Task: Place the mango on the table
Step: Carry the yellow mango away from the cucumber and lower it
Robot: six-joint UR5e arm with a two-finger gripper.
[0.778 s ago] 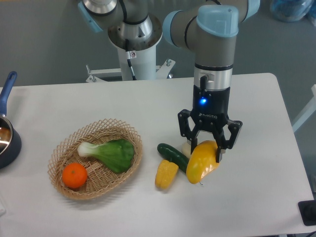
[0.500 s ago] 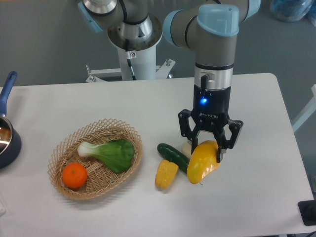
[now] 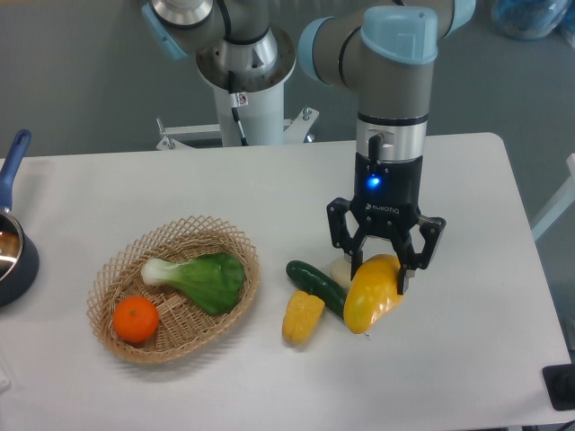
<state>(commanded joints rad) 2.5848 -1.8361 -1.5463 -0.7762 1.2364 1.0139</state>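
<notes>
The mango (image 3: 368,298), glossy yellow-orange, sits tilted between the fingers of my gripper (image 3: 375,277), which is shut on it from above. It hangs well above the white table (image 3: 467,269), right of centre. Its right edge is hidden by the fingers.
A dark green cucumber (image 3: 313,282) and a yellow corn piece (image 3: 302,316) lie just left of the mango, with a pale small item (image 3: 340,268) behind it. A wicker basket (image 3: 108,280) holds an orange (image 3: 136,320) and bok choy (image 3: 208,278). A dark pot (image 3: 11,256) is at the left edge.
The gripper and the mango have shifted a few pixels to the right together. Nothing else has moved.
</notes>
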